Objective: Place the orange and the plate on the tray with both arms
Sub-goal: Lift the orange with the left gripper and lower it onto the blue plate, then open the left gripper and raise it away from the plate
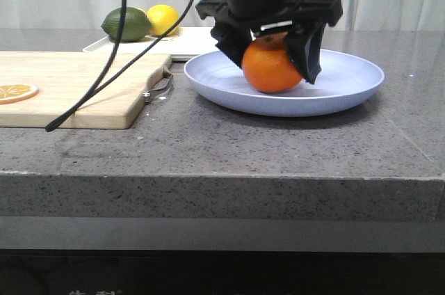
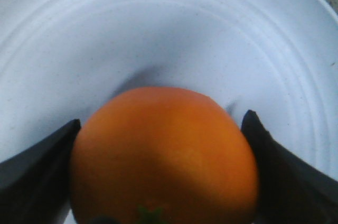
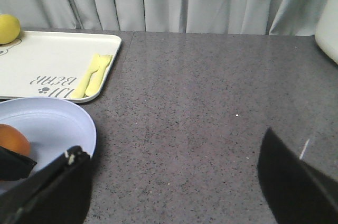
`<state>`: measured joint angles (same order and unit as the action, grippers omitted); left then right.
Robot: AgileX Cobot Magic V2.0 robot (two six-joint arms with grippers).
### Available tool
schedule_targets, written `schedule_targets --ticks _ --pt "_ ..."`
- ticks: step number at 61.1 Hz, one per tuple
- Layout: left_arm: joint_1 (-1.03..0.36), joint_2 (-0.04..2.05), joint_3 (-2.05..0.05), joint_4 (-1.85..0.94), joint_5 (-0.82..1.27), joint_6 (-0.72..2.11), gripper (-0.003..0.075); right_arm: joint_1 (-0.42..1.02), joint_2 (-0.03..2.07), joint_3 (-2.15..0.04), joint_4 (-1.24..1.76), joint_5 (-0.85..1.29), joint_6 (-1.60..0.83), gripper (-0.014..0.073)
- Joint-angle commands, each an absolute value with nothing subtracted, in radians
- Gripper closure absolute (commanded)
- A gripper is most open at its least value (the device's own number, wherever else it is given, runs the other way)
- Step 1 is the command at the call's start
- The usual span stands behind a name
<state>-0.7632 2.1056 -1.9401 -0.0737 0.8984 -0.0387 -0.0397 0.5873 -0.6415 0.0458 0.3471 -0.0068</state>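
Left gripper (image 1: 277, 48) is clamped snug around the orange (image 1: 272, 65), fingers (image 2: 37, 168) pressed on both sides, fruit sitting on the blue plate (image 1: 348, 85). Right gripper (image 3: 174, 182) hangs wide open holding nothing. Tray (image 3: 58, 55) lies just behind the plate

orange (image 1: 270, 67): bright orange. plate (image 1: 348, 79): pale blue. tray (image 3: 53, 60): cream-white, grey lettering, pale yellow cutlery print. left claw (image 1: 272, 46): black. counter (image 1: 278, 142): dark grey speckled. lemon (image 1: 163, 19): yellow. cutting board (image 1: 76, 86): light wood.
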Motion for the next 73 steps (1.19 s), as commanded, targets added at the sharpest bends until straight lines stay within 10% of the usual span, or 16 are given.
schedule_targets --ticks 1,10,33,60,73 --pt "-0.774 2.049 -1.971 -0.082 0.849 -0.038 0.0158 -0.045 0.593 -0.678 0.048 0.265 -0.008 -0.0049" --pt "-0.774 2.049 -1.977 -0.062 0.852 -0.038 0.005 -0.045 0.593 -0.678 0.048 0.265 -0.008 -0.0049" --pt "-0.774 2.049 -2.217 0.0 1.127 -0.038 0.0061 -0.045 0.593 -0.678 0.048 0.265 -0.008 -0.0049" --pt "-0.774 2.046 -2.275 0.0 1.229 -0.038 0.0724 -0.045 0.593 -0.678 0.048 0.265 -0.008 -0.0049" --pt "-0.774 2.046 -2.275 -0.008 1.28 -0.038 0.0738 -0.045 0.593 -0.678 0.048 0.265 -0.008 -0.0049"
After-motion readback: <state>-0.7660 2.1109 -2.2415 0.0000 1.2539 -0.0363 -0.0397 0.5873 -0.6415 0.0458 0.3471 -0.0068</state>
